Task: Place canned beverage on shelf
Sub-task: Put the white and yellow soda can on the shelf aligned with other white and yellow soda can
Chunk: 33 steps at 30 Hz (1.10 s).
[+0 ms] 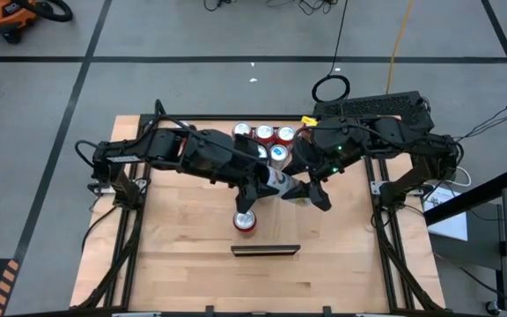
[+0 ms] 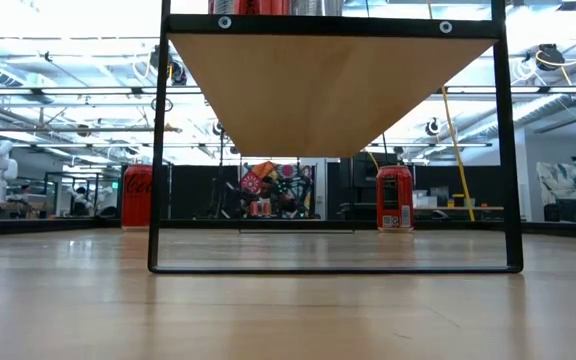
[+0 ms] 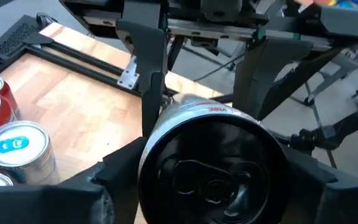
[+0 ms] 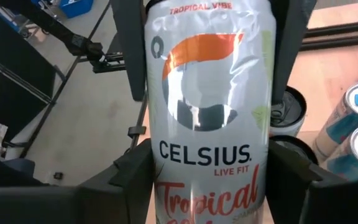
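A white Celsius can (image 4: 207, 106) is in the air at mid-table (image 1: 277, 183), with both grippers on it. My left gripper (image 3: 210, 177) is at its black-lidded top end (image 3: 213, 180). My right gripper (image 4: 210, 177) is lower on its body. The shelf is a pale board running from its dark strip (image 1: 266, 250) toward the far edge, and shows from below in the low view (image 2: 318, 90). A red can (image 1: 246, 220) stands on it behind the strip. Several red and blue cans (image 1: 263, 135) stand at its far end. My left gripper pinches the can's side walls just below the lid (image 3: 149, 149) between its two fingers (image 4: 132, 50), which lie across the can. The can is lifted clear of the wood. My right gripper pinches the can's side walls on the lower half of the label (image 4: 157, 180) between its two fingers (image 3: 151, 81), coming from the end away from the lid. The can is lifted clear.
The two arms cross close together over the board's far half. Blue-and-silver cans (image 4: 353, 124) and a black-lidded can (image 4: 288, 109) stand near the held can. In the low view two red cans (image 2: 395, 198) (image 2: 136, 195) stand on the tabletop beyond the shelf's black frame (image 2: 154, 150).
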{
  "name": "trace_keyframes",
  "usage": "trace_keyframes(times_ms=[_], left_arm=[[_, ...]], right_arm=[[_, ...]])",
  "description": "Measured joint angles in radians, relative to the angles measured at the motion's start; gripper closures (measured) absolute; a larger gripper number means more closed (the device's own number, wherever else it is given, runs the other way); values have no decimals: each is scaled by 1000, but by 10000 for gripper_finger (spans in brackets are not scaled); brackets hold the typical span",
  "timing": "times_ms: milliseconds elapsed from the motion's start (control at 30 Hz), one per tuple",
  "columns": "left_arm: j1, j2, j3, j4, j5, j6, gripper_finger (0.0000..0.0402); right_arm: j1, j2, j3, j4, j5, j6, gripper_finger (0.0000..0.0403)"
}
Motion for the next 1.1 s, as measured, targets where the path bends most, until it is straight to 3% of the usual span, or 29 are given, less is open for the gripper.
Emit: trace_keyframes(times_ms=[333,800,967,1100], left_arm=[[3,-11,2,150,-50,-31,8],[4,-22,24,232,-196,5,11],[2,-38,24,237,-244,10,11],[2,-40,24,239,-270,-6,11]], right_arm=[[-50,-36,-3,-14,-71,-52,194],[-129,-209,-24,-86,-98,-145,195],[-158,-302,-105,-66,-96,-154,195],[-167,-402,-237,44,-93,-138,195]])
